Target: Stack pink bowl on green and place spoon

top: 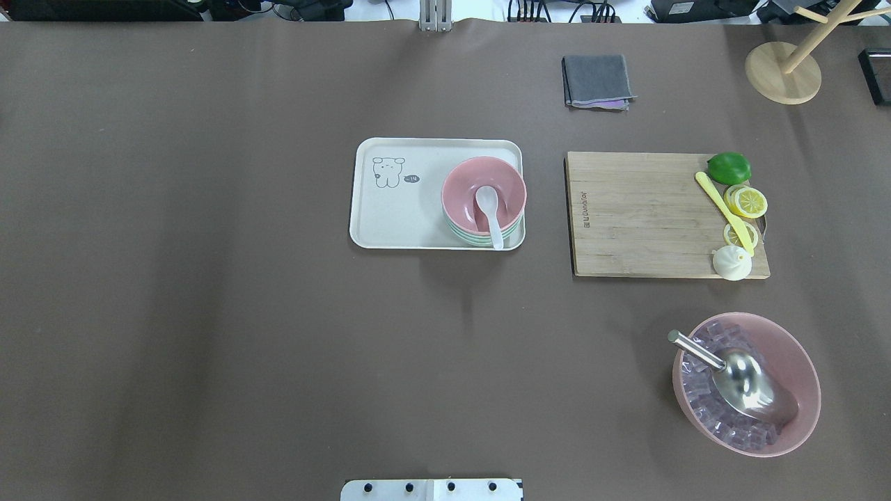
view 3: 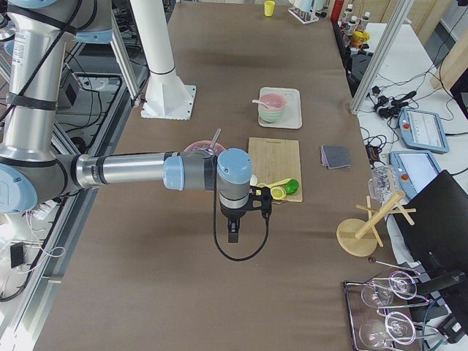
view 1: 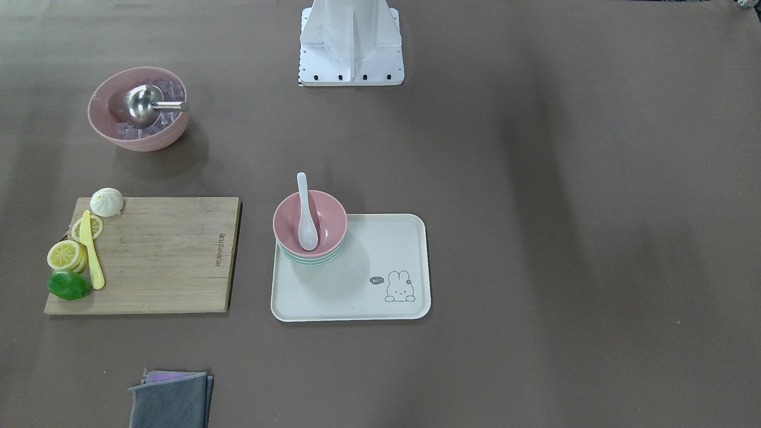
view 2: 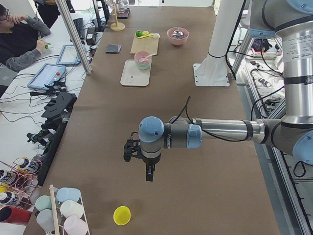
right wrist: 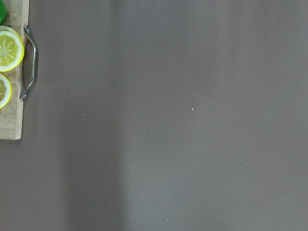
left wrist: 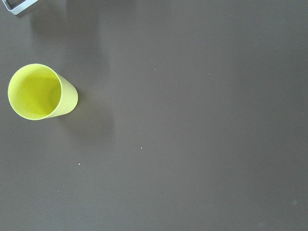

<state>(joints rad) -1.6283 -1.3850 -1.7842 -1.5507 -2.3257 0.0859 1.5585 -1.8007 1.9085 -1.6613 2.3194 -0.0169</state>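
The pink bowl [view 1: 330, 223] sits nested on the green bowl [view 1: 309, 260], at a corner of the cream tray [view 1: 368, 267]. The white spoon [view 1: 306, 217] lies in the pink bowl with its handle over the rim. The overhead view shows the same: pink bowl [top: 463, 188], spoon [top: 489, 212], tray [top: 397, 216]. My left gripper [view 2: 149, 174] shows only in the exterior left view, far from the tray. My right gripper [view 3: 232, 235] shows only in the exterior right view, beside the cutting board. I cannot tell whether either is open or shut.
A wooden cutting board [top: 640, 216] holds lemon slices, a lime and a yellow knife. A large pink bowl [top: 800, 376] holds ice and a metal scoop. A grey cloth [top: 596, 80] and a wooden stand [top: 783, 73] lie beyond. A yellow cup [left wrist: 41, 91] lies under the left wrist.
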